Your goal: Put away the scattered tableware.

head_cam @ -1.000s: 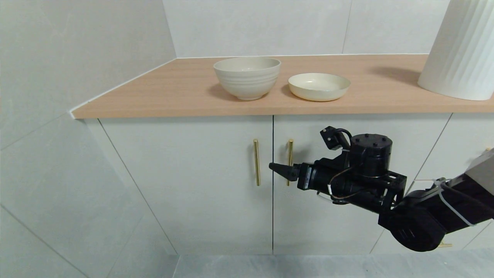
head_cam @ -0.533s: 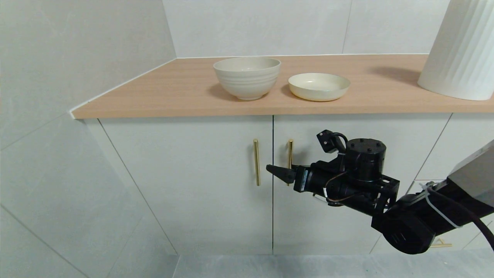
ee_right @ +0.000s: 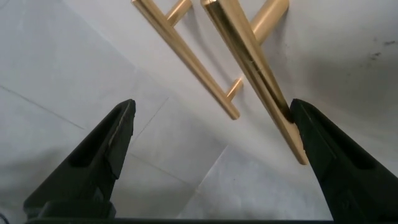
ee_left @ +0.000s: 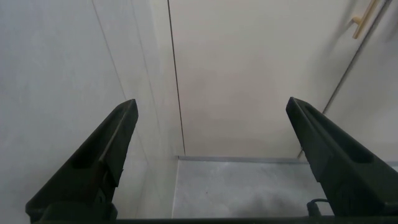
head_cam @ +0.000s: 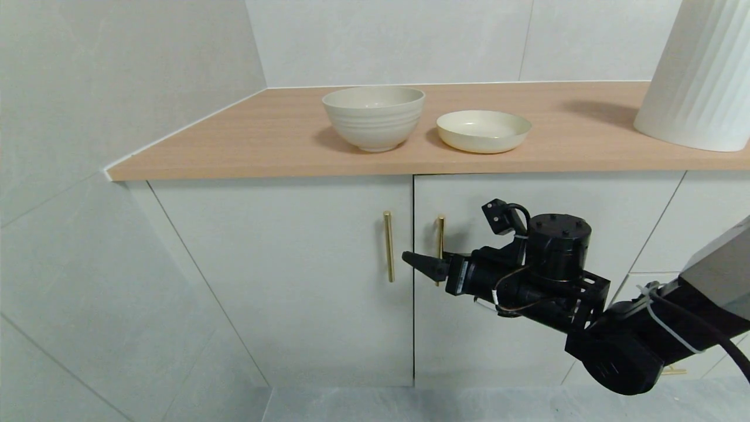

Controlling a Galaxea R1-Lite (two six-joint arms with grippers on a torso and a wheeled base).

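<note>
1. Tableware rests on a wooden counter (head_cam: 263, 146): a deep cream bowl (head_cam: 374, 117) and a shallow cream plate (head_cam: 483, 130), both upright and near the front edge.
2. Plate lies just beside the bowl, on the robot's right of it, with a narrow gap between them.
3. Tall white ribbed vessel (head_cam: 697, 76) stands at the counter's right end, well apart from the plate.
4. Two pale cabinet doors (head_cam: 293, 281) below the counter meet at a seam. An upright brass bar flanks it on each side: the left handle (head_cam: 388, 246) and the right handle (head_cam: 440, 237).
5. Right gripper (head_cam: 425, 266) is held level in front of the doors, pointing toward the seam between the handles, lower than the plate. Its wrist camera shows the jaws wide apart with only the right brass bar in the gap. Whether a finger touches a bar cannot be told.
6. Left gripper (ee_left: 211, 109) also has its jaws wide apart, holding nothing, and faces a pale door panel and grey floor (ee_left: 236, 193).
</note>
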